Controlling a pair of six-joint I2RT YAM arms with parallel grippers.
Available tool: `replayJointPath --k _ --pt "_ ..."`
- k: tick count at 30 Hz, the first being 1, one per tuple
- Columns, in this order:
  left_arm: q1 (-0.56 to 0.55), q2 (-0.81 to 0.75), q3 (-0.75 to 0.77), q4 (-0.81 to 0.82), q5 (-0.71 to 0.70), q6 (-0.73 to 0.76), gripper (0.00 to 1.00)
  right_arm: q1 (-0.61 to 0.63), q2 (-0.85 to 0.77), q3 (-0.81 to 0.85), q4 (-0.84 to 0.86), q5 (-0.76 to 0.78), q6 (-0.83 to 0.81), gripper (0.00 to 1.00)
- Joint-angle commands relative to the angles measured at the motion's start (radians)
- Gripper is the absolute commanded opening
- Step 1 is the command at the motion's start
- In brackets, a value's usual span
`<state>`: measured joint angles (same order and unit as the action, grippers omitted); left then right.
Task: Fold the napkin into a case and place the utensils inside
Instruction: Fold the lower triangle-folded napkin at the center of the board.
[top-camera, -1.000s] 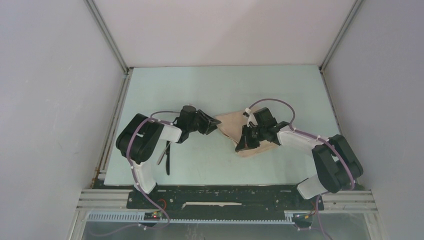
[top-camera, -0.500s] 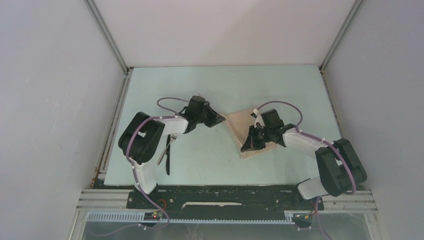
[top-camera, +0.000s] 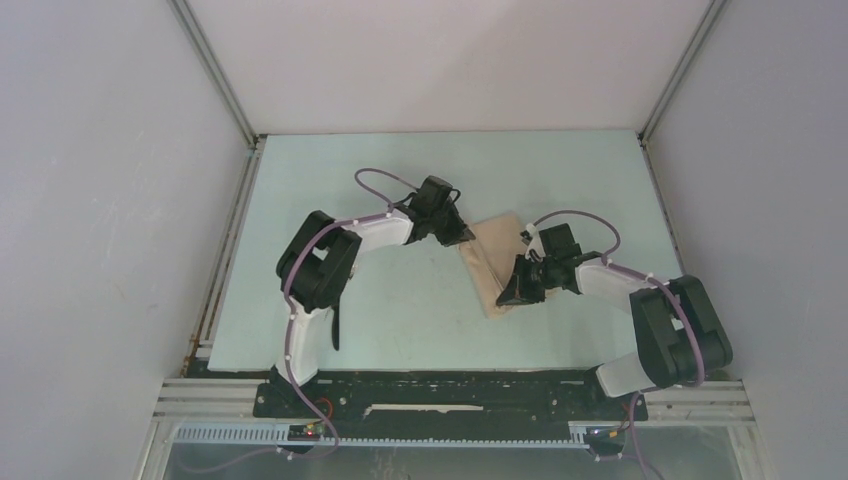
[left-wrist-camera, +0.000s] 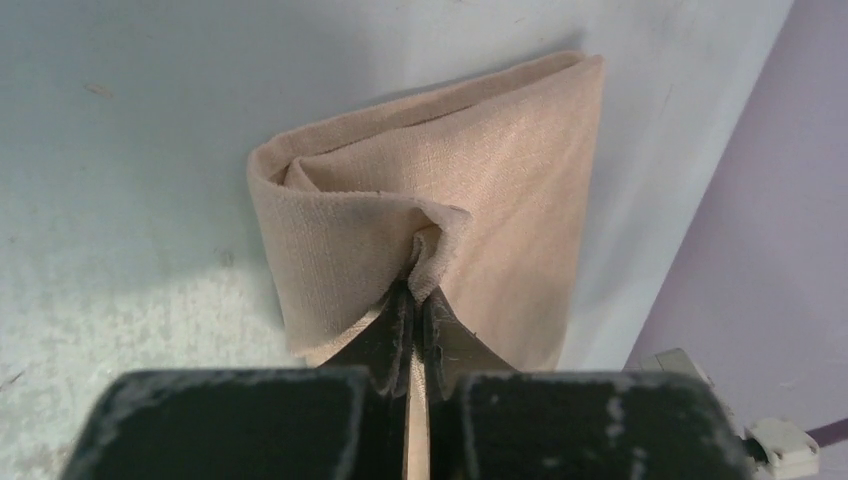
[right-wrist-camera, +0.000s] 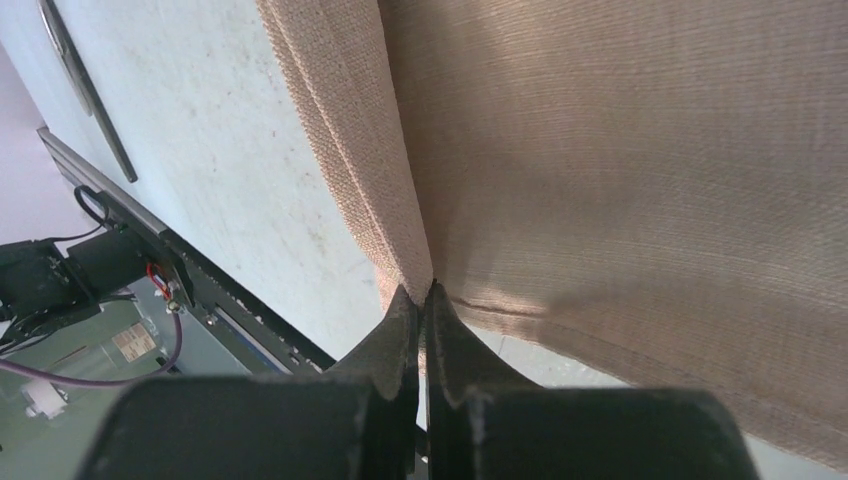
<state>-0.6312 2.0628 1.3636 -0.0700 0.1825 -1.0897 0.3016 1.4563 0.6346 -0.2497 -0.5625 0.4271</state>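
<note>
The beige napkin (top-camera: 494, 265) lies right of centre, its left side being folded over. My left gripper (top-camera: 464, 233) is at its far left corner. In the left wrist view it (left-wrist-camera: 418, 292) is shut on a pinched fold of the napkin (left-wrist-camera: 500, 160), whose top layer curls over. My right gripper (top-camera: 510, 293) is at the napkin's near end. In the right wrist view it (right-wrist-camera: 428, 293) is shut on the napkin's (right-wrist-camera: 620, 150) doubled edge. The black knife (top-camera: 335, 328) lies near the left arm's base and shows thinly in the right wrist view (right-wrist-camera: 95, 110). The fork is hidden behind the left arm.
The pale green table (top-camera: 420, 310) has grey walls on the left, right and back. A black rail (top-camera: 440, 392) runs along the near edge by the arm bases. The left arm (top-camera: 320, 265) stretches across the middle toward the napkin.
My left gripper has swung right and farther back, carrying the napkin's left part over so the cloth is now narrower. My right gripper shifted slightly right, still holding the near edge.
</note>
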Motion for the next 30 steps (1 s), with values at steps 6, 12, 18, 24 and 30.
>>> replayJointPath --k 6,12,18,24,30 --pt "-0.021 0.077 0.174 -0.096 -0.046 0.054 0.04 -0.040 0.029 -0.012 -0.020 -0.008 -0.031 0.00" --pt "-0.024 0.115 0.210 -0.100 -0.032 0.046 0.04 -0.042 0.035 -0.009 -0.029 0.009 -0.025 0.00" --pt "-0.027 0.146 0.251 -0.103 -0.021 0.043 0.04 -0.047 0.040 -0.002 -0.044 0.036 -0.029 0.00" --pt "-0.026 0.161 0.266 -0.104 -0.024 0.039 0.04 -0.060 0.052 0.013 -0.070 0.057 -0.045 0.00" --pt "-0.025 0.166 0.265 -0.095 -0.033 0.032 0.03 -0.065 0.058 0.035 -0.093 0.066 -0.057 0.00"
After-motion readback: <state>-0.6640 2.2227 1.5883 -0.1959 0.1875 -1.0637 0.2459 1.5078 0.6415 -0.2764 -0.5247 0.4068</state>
